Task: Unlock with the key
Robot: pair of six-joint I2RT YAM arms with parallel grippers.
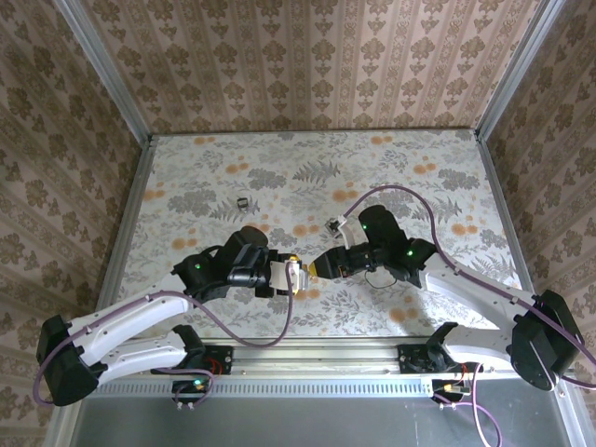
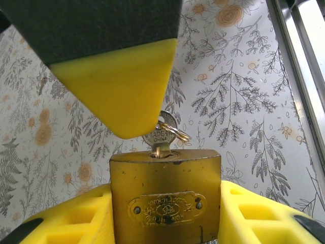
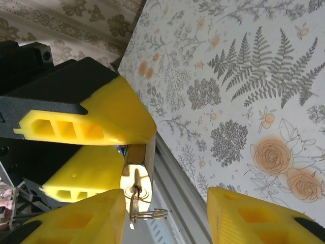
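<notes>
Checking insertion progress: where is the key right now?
Centre of the left wrist view: the key is in the padlock held by the left gripper, beside a right gripper fingertip.

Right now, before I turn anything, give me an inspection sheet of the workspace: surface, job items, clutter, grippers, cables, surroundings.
Surface: floral-print table, flat, no spills seen.
Job's things: brass padlock held by the left arm; key seated in its keyhole, key ring hanging from it. Shackle state cannot be told.
Clutter: one small dark object on the table beyond the left arm, too small to identify.
Grippers: left gripper shut on the padlock; right gripper open, one finger beside the key, not pinching it.
Cables: purple cables loop from each arm above the table.
Surroundings: patterned walls on three sides; metal rail at the near edge.
</notes>
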